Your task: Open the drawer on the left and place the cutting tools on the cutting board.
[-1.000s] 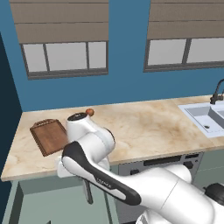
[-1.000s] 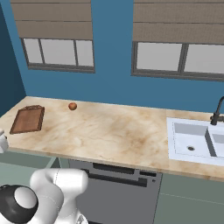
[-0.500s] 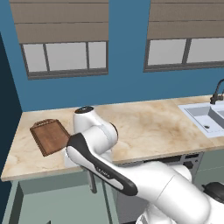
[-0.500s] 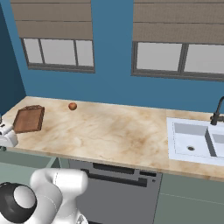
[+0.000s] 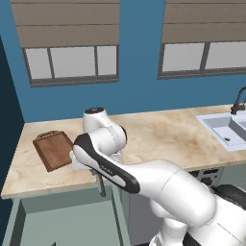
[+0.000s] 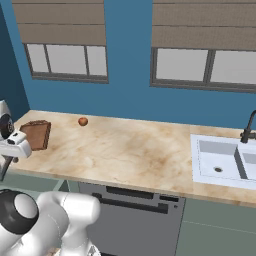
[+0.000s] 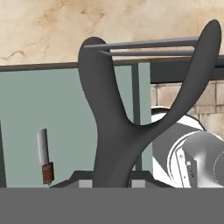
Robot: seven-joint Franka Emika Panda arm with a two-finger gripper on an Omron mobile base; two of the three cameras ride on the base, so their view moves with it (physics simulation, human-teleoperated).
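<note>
My gripper [image 5: 97, 174] hangs at the counter's front edge, just right of the reddish-brown cutting board [image 5: 54, 150], over the open drawer [image 5: 67, 216]. It is shut on a dark grey Y-shaped cutting tool [image 7: 127, 113], which points down below the hand as a thin dark bar [image 5: 102, 186]. The tool's handle shows between my fingertips in the hand view. A second cutting tool [image 7: 44, 156], a small knife with a brown handle, lies on the sage-green drawer floor [image 7: 70, 118]. In the right base view the gripper [image 6: 7, 161] sits at the far left, beside the board [image 6: 36, 135].
A small orange-red ball [image 6: 83, 121] rests on the marble counter [image 6: 125, 150] near the back wall. The white sink [image 6: 220, 157] with a dark faucet is at the right. A dark grey panel with a black bar handle [image 6: 130, 215] sits under the counter.
The hand has risen with the dark tool, from low over the open drawer up to the counter's edge beside the cutting board. Nothing else moved.
</note>
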